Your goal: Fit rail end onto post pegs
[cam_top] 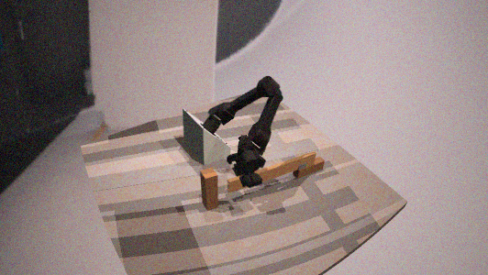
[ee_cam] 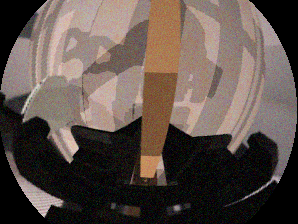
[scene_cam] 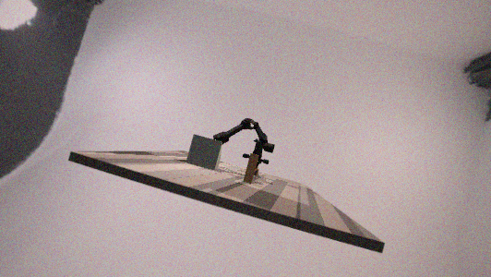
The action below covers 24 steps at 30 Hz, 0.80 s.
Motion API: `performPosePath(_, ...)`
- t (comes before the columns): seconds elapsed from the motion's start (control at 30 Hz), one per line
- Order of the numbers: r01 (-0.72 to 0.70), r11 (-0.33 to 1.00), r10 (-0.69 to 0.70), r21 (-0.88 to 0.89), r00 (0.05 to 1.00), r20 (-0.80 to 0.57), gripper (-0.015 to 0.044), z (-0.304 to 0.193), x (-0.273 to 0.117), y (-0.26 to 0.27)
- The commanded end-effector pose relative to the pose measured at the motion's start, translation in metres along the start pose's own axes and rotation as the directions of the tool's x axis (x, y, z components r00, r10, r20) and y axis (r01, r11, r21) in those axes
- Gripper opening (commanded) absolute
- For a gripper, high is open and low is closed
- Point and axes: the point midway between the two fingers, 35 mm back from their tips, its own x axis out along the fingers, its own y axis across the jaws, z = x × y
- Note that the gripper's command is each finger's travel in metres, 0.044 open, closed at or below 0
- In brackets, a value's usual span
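Note:
The wooden rail (cam_top: 284, 170) (ee_cam: 161, 110) slants slightly in the top view. Its far end lies at the bracket on the low footboard block (cam_top: 317, 168); its exact seating is too small to tell. Its near end is off the table, beside the short upright post (cam_top: 209, 190) (scene_cam: 251, 169), with a visible gap between them. My gripper (cam_top: 251, 180) (ee_cam: 150, 119) is shut on the rail near that near end. The pegs and the end holes cannot be made out. In the exterior view the post hides most of the rail.
A grey-green upright panel (cam_top: 194, 137) (scene_cam: 204, 152) (ee_cam: 56, 102) stands near the arm's base, to the side of the rail. The arm arches over from behind it. The patchwork-patterned table (cam_top: 151, 236) (scene_cam: 217, 179) carries dark patches and shadows around the rail.

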Motion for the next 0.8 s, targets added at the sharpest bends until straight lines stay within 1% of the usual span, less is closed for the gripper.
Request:
performPosePath(0.0,0.007,1.000,-0.007,0.002,1.000,0.000,0.0000,-0.0010,-0.0023,-0.0004)
performPosePath(0.77,0.007,1.000,-0.007,0.002,1.000,0.000,0.0000,-0.0038,-0.0004,0.0003)
